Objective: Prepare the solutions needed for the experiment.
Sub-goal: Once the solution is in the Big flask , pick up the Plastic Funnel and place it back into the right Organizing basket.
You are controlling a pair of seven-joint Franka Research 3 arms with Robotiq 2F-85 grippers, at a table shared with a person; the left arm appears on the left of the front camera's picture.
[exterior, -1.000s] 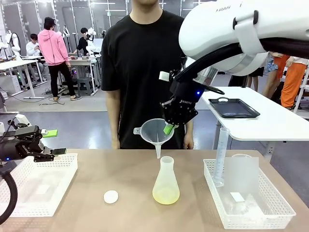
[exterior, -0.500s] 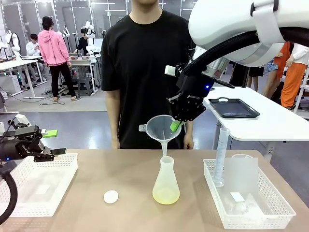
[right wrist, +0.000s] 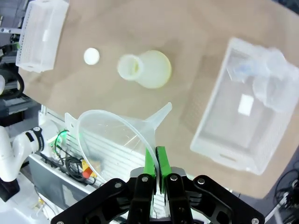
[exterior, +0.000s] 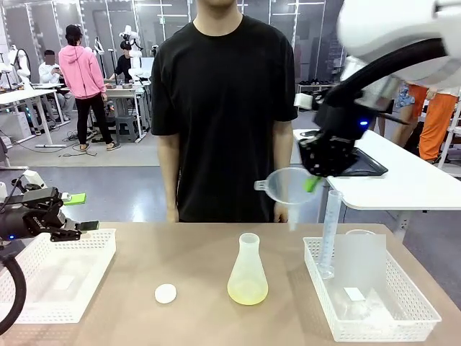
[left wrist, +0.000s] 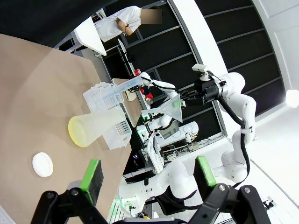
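Note:
The solutions (exterior: 248,293) lie as a shallow pale yellow layer in the bottom of a clear conical flask (exterior: 248,268) standing mid-table. My right gripper (exterior: 311,184) is shut on the rim of a clear plastic funnel (exterior: 288,186). It holds the funnel in the air to the right of the flask, with the spout near the left wall of the right basket (exterior: 374,328). From the right wrist, the funnel (right wrist: 117,140) is pinched in that gripper (right wrist: 155,163) and the flask (right wrist: 145,70) stands far below. My left gripper (exterior: 83,211) hovers open over the left basket (exterior: 94,270), its pads (left wrist: 92,172) wide apart.
A small white disc (exterior: 166,293) lies left of the flask. A tall graduated cylinder (exterior: 330,234) leans in the right basket beside clear plastic items. A person in a black shirt (exterior: 223,108) stands at the table's far edge. A black tray (exterior: 346,162) sits on another table behind.
My right arm has carried the funnel from just above the flask's mouth up and to the right, towards the right basket. The left arm has stayed still.

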